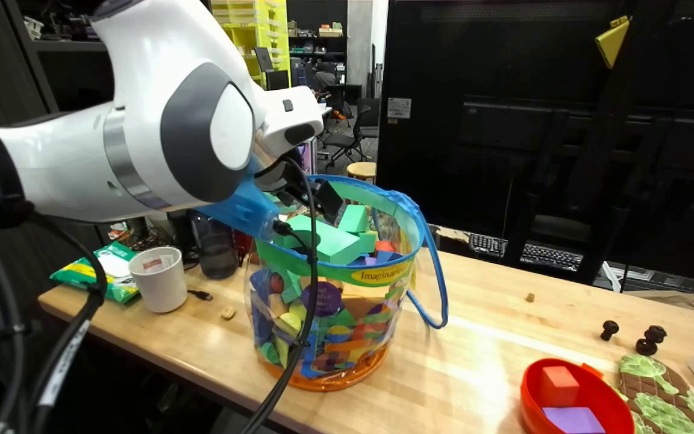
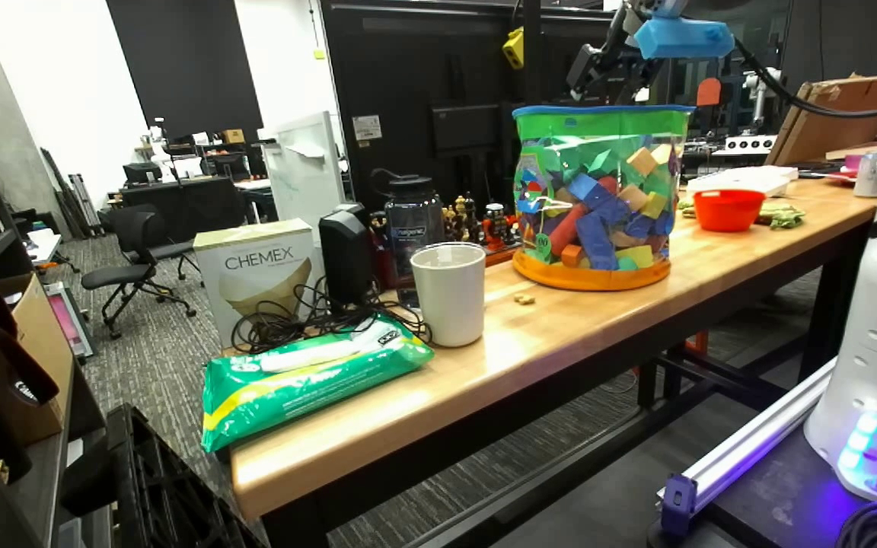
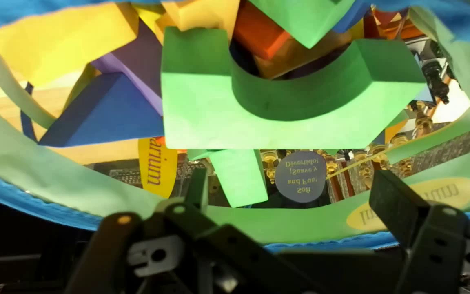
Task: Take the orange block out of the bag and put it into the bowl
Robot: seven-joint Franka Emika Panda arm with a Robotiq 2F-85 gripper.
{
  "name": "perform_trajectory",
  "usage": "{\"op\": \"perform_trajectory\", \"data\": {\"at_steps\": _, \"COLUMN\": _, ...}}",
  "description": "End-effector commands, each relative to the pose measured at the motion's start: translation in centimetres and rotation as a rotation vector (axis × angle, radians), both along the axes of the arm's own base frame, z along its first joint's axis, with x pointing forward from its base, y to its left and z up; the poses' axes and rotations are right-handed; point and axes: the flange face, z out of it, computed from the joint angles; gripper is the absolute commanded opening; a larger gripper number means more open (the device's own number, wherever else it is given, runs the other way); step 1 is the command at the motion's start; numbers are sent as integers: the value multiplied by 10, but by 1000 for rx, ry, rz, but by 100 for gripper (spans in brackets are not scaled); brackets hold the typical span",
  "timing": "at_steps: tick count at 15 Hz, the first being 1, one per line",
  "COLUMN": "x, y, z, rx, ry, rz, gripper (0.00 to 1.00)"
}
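Note:
The clear bag (image 1: pixel 377 274) with a blue rim and orange base stands upright on the table, full of toy blocks. It also shows in an exterior view (image 2: pixel 606 119) and the wrist view (image 3: pixel 300 222). A red-orange block (image 3: pixel 259 32) lies among other blocks, partly covered, behind a large green arch block (image 3: pixel 267 130). My gripper (image 3: pixel 296 188) is open and empty, with its fingers apart. In an exterior view the gripper (image 2: pixel 612 82) hangs just above the bag's mouth. The red bowl (image 1: pixel 615 404) holds a red-orange block (image 1: pixel 559 387) and a purple block (image 1: pixel 575 420).
A white cup (image 1: pixel 158 280), a green packet (image 2: pixel 317 380) and a dark bottle (image 2: pixel 414 221) stand beside the bag. Blue strap handles (image 1: pixel 437 283) hang off the bag's side. A patterned cloth (image 1: pixel 663 392) and dark chess pieces (image 1: pixel 648 340) lie near the bowl.

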Motion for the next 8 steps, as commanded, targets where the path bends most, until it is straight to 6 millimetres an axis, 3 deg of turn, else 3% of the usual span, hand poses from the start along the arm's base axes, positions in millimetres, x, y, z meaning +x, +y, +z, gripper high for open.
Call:
{"op": "perform_trajectory", "data": {"at_steps": 1, "x": 0, "y": -1, "z": 0, "rx": 3, "ry": 2, "rz": 4, "gripper": 100}}
{"op": "perform_trajectory", "data": {"at_steps": 8, "x": 0, "y": -1, "z": -1, "rx": 6, "ry": 5, "rz": 8, "gripper": 100}}
